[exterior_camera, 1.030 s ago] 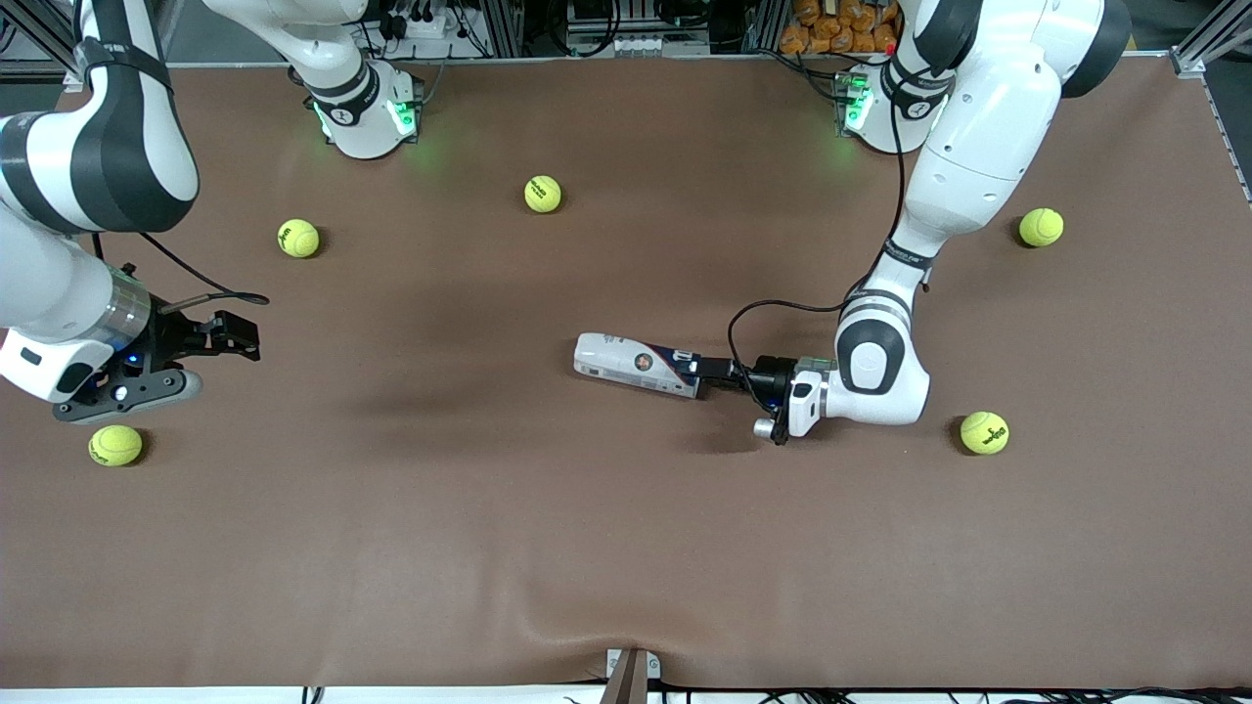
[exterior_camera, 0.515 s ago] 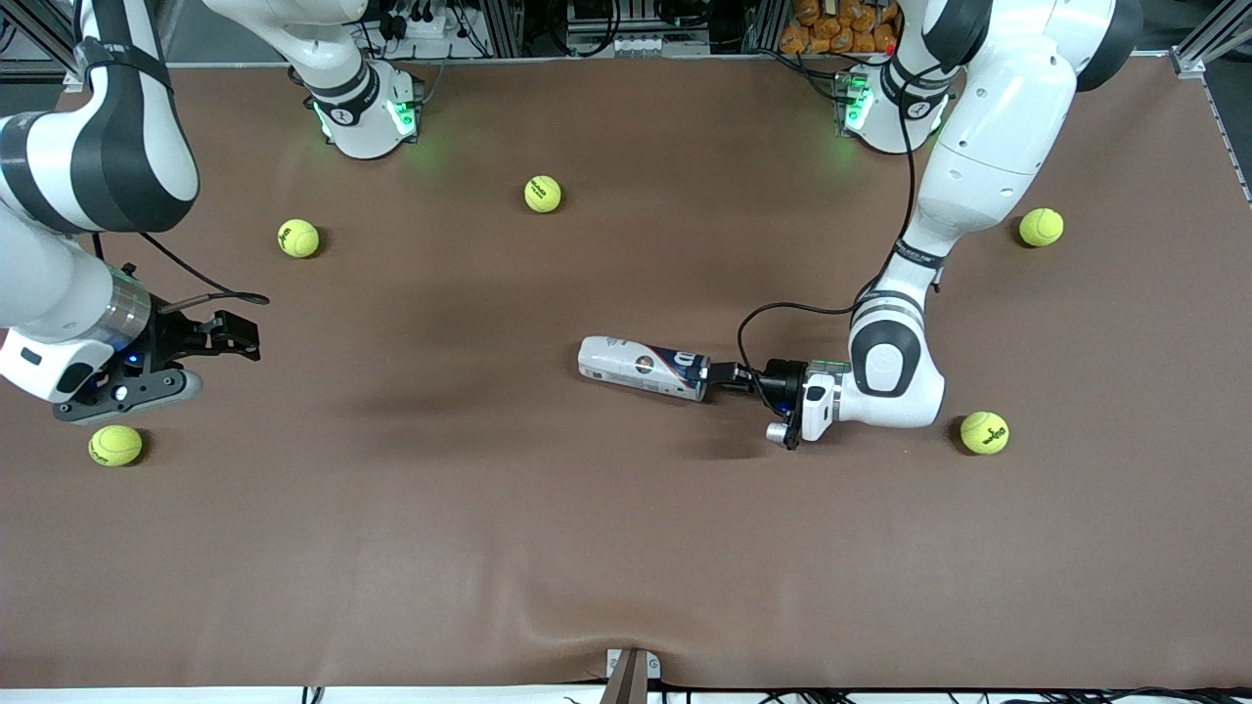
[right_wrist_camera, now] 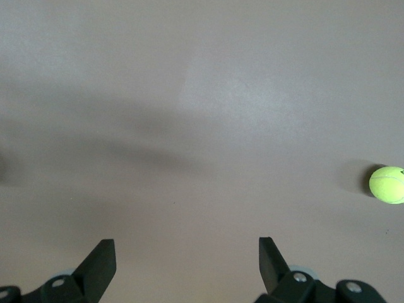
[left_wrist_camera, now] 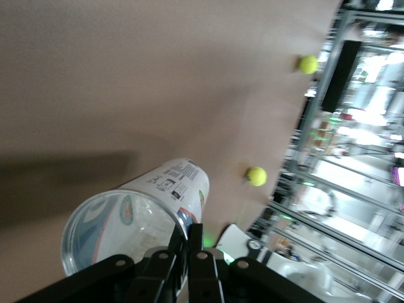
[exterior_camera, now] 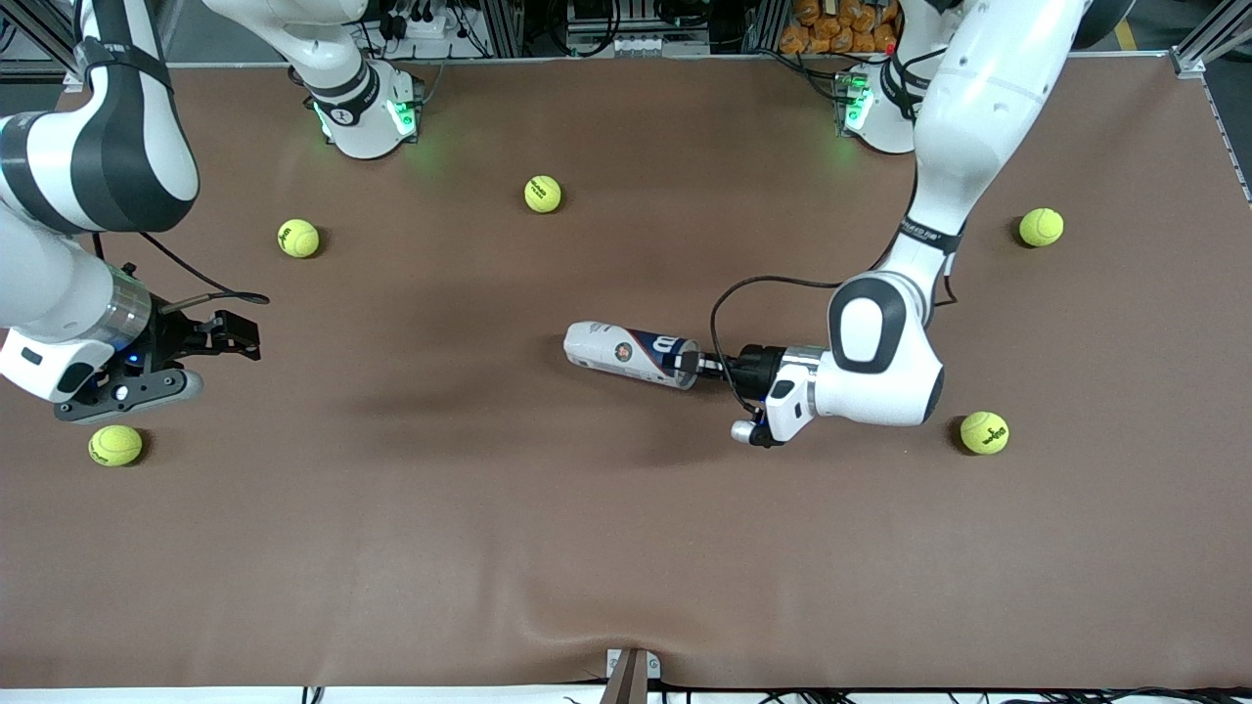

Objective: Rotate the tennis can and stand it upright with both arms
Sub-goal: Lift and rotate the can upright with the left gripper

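While our left gripper [exterior_camera: 696, 366] pinches the tennis can [exterior_camera: 631, 355] rim, we should tilt slowly; right gripper [exterior_camera: 235, 335] waits spread over the tabletop [exterior_camera: 489, 508].

Robotics lab. Two arm bases [exterior_camera: 367, 117] with green status lights stand on a brown-covered table [exterior_camera: 626, 548]; aluminium framing [exterior_camera: 1198, 49], cabling and electronics line its edge by the bases.
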